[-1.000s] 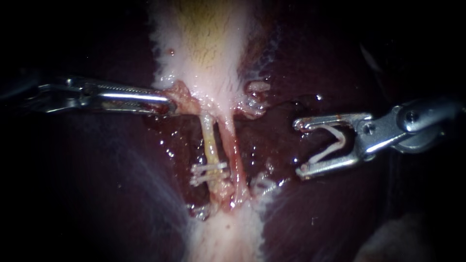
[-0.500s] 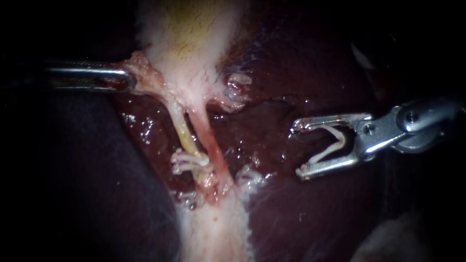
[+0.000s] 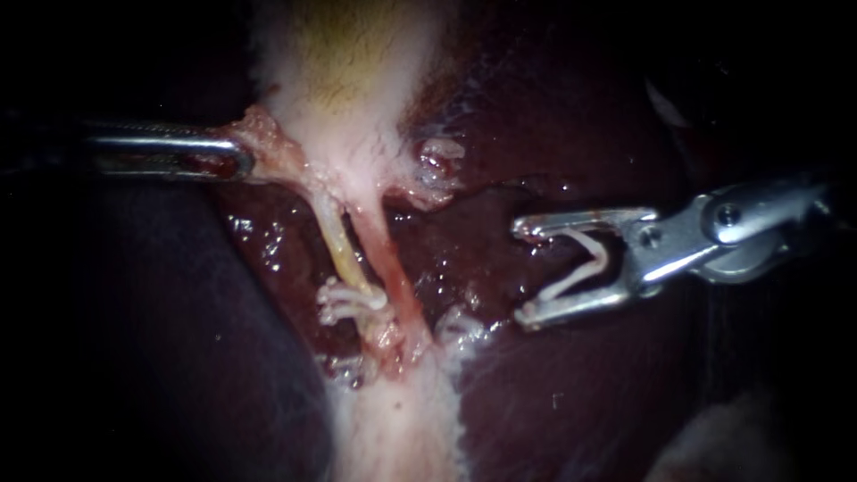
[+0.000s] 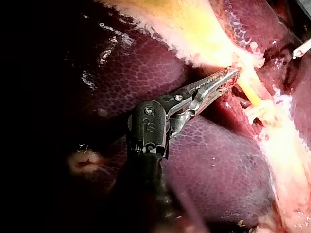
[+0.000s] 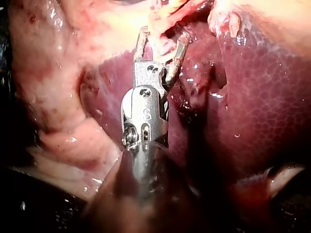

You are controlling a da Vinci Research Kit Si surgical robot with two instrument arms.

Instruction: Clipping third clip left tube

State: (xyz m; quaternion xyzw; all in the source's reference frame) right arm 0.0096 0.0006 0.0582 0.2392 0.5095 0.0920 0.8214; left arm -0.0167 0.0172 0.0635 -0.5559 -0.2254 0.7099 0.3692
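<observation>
— Endoscope view: where is the left tube [image 3: 337,250]?
— Centre, yellowish, two white clips [image 3: 350,299] across its lower end.
— And the instruments?
— Left instrument [image 3: 239,159] clamps pink tissue [image 3: 268,143] near its upper end. Right instrument [image 3: 525,270], well apart, holds an open clip [image 3: 580,263] in wide jaws.

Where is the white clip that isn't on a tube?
In the endoscope view, the white clip sits between the right instrument's jaws, over the liver, right of the left tube, not touching it.
</observation>
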